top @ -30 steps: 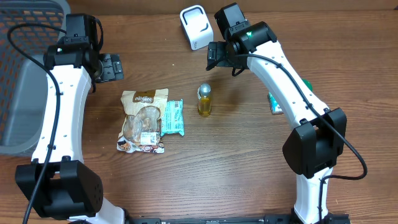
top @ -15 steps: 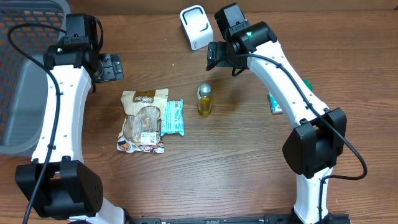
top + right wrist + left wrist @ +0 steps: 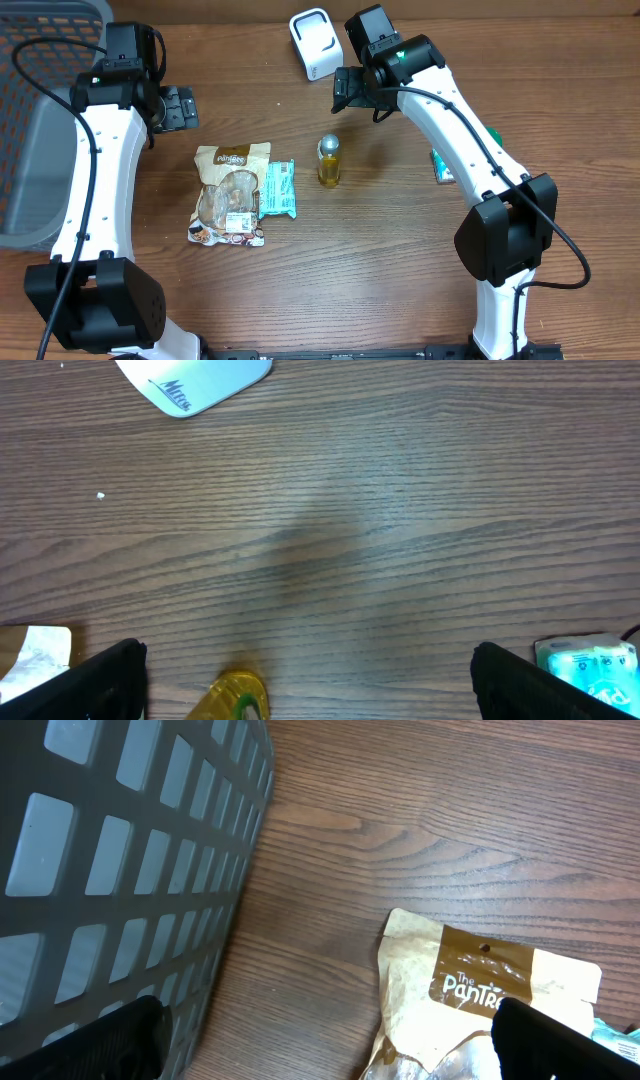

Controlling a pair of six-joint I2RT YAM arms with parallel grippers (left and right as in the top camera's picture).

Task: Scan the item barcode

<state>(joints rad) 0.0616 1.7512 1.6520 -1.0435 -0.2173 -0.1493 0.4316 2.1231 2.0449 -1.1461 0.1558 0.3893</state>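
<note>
The left tool [image 3: 178,107] is hanging wide open and empty near the snack bag [image 3: 230,195] (grey basket [image 3: 30,150] alongside). The right tool [image 3: 344,89], likewise gaping, is hovering between the white scanner [image 3: 315,44] and the yellow bottle [image 3: 329,160], which is standing upright on the table [image 3: 380,260].

overhead top-down, far; wrists near, downward, sharing snack bag [image 3: 230,195]
</note>
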